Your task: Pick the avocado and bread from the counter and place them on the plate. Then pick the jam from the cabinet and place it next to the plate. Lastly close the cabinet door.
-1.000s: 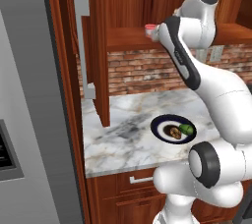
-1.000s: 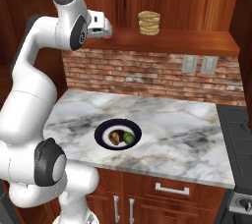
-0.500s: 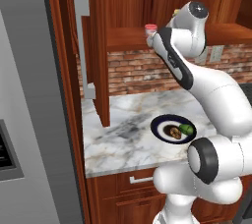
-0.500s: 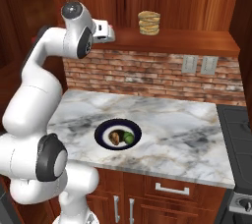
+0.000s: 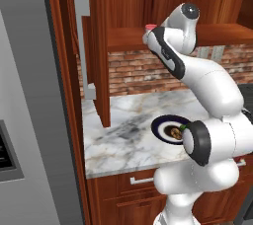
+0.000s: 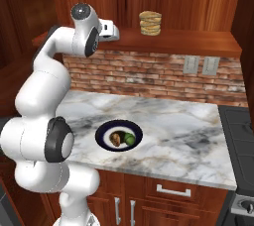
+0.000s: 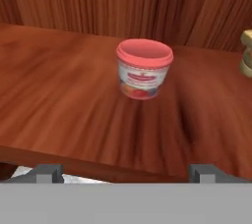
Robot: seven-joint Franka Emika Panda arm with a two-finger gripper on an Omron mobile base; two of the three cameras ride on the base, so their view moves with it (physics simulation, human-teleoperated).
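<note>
The jam (image 7: 143, 69), a pinkish-red jar with a pale label, stands upright on the wooden cabinet shelf (image 7: 64, 85); its red top (image 5: 150, 26) peeks over my hand. My gripper (image 7: 127, 174) is open, level with the shelf's front edge, a short way from the jar, fingertips (image 7: 47, 173) wide apart. The hand (image 6: 114, 30) is raised to the shelf. On the counter (image 6: 183, 136) the navy-rimmed plate (image 6: 101, 133) holds the bread (image 6: 115, 139) and the avocado (image 6: 129, 140). The cabinet door (image 5: 101, 71) stands open, edge-on, with its silver handle (image 5: 81, 46).
A stack of tan discs (image 6: 150, 23) sits further along the shelf, at the right edge of the hand view (image 7: 246, 53). A grey fridge (image 5: 29, 120) stands left of the open door. A brick backsplash (image 6: 149, 76) runs behind the counter.
The arm has swung the hand closer to the shelf and the jam. The jaws have stayed open. Plate, bread and avocado have not moved.
</note>
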